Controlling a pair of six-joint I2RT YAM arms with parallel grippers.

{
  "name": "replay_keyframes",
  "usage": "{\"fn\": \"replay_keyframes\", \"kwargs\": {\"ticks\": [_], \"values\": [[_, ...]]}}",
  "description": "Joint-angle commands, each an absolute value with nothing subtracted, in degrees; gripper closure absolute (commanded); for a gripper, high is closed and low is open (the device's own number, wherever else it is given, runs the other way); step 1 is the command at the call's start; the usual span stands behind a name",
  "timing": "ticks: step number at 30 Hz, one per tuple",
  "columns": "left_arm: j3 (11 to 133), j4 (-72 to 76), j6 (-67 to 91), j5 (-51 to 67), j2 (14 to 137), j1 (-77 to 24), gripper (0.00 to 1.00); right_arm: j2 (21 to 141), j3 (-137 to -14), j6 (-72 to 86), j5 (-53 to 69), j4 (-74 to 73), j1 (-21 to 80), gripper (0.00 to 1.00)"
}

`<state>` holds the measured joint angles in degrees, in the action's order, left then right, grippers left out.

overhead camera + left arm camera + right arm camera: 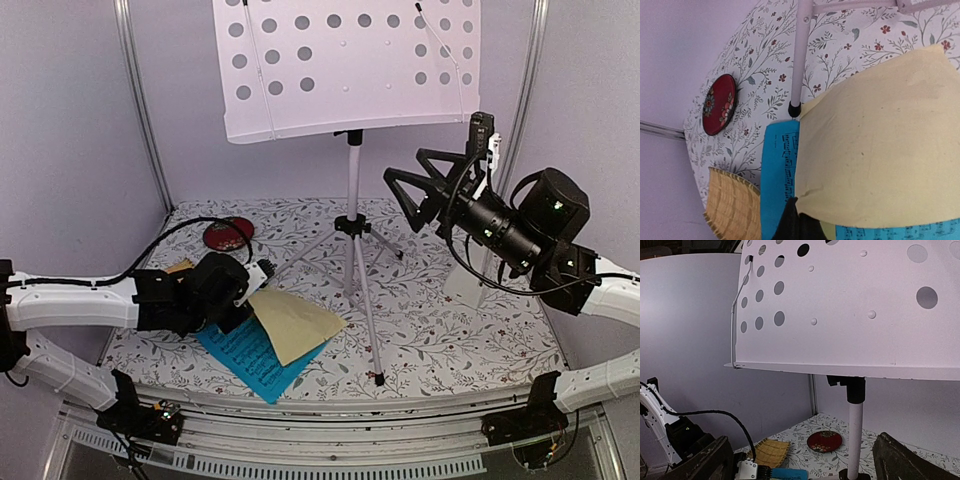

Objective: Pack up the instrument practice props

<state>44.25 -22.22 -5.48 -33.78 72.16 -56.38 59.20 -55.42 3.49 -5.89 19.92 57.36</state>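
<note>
Seemingly sheet-gathering: left gripper (258,283) clamps pale-yellow sheet (295,325) (blue sheet (245,355) beneath); right gripper (404,165), jaws spread, likely next squares to music-stand desk (350,90).

**Dish and tray at the back left**

A round red dish (228,233) with painted flowers lies flat on the floral-printed tabletop (450,330), near the back-left corner. A yellow woven bamboo tray (732,210) sits close by along the left edge, apart from the dish. Pale lilac walls (60,120) enclose the back and sides.
</note>
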Motion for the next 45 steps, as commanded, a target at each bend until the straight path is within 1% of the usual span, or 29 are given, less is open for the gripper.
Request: {"fn": "replay_keyframes", "kwargs": {"ticks": [1,6,12,16,20,22,25,27,28,29,30,31,34,40,42,44,45], "values": [[46.5,-24.0,-16.4,-44.9,72.7,-60.5,1.00,58.2,-54.8,2.6,-7.7,19.7,57.3,0.01],[47.8,-22.4,-26.2,-52.1,71.9,-64.0,1.00,58.5,-54.6,2.8,-8.1,19.7,57.3,0.00],[45.9,-20.8,-32.6,-50.4,69.1,-65.9,1.00,59.1,-54.3,3.3,-8.2,19.7,57.3,0.00],[45.0,-26.0,-30.2,-49.8,69.7,-67.1,1.00,59.1,-54.1,3.4,-8.4,19.6,57.3,0.01],[46.8,-33.3,-25.6,-48.7,72.5,-69.4,0.99,58.6,-53.7,3.4,-8.7,19.0,57.3,0.01],[48.0,-35.8,-23.4,-48.6,73.5,-70.5,0.90,58.3,-53.2,3.5,-9.2,18.5,57.3,0.01],[49.6,-38.7,-19.6,-48.1,74.2,-71.4,0.62,57.4,-52.5,3.5,-10.3,17.5,57.3,0.01],[51.3,-41.0,-17.2,-45.8,74.0,-71.5,0.49,56.7,-51.5,3.7,-11.1,16.9,57.2,0.01],[52.2,-41.7,-16.4,-44.5,73.7,-71.6,0.36,56.2,-51.0,3.8,-11.2,16.5,57.0,0.01],[53.2,-42.3,-15.7,-43.0,73.3,-71.6,0.29,55.6,-50.7,4.1,-10.9,15.8,56.6,0.01],[54.1,-43.1,-15.1,-41.3,72.8,-71.7,0.20,55.3,-50.3,4.4,-10.5,15.0,56.0,0.01],[55.0,-43.9,-14.3,-39.3,72.2,-71.7,0.15,54.9,-50.0,4.9,-9.8,14.0,55.1,0.01],[58.2,-47.2,-12.0,-31.3,71.3,-71.6,0.08,54.2,-48.6,7.4,-6.2,11.6,51.3,0.01],[67.4,-55.0,-5.2,-16.4,72.7,-71.5,0.07,53.7,-44.5,14.0,2.6,10.6,42.3,0.01],[69.2,-51.8,-2.6,-12.7,72.2,-71.5,0.07,54.1,-43.5,16.4,5.3,10.9,40.1,0.01],[66.9,-40.4,1.2,-7.8,70.6,-70.6,0.02,55.2,-42.6,18.8,7.4,11.4,38.7,0.01],[64.3,-32.8,3.8,-4.1,69.6,-69.6,0.02,55.9,-42.2,20.1,8.5,11.8,38.1,0.01]]}}
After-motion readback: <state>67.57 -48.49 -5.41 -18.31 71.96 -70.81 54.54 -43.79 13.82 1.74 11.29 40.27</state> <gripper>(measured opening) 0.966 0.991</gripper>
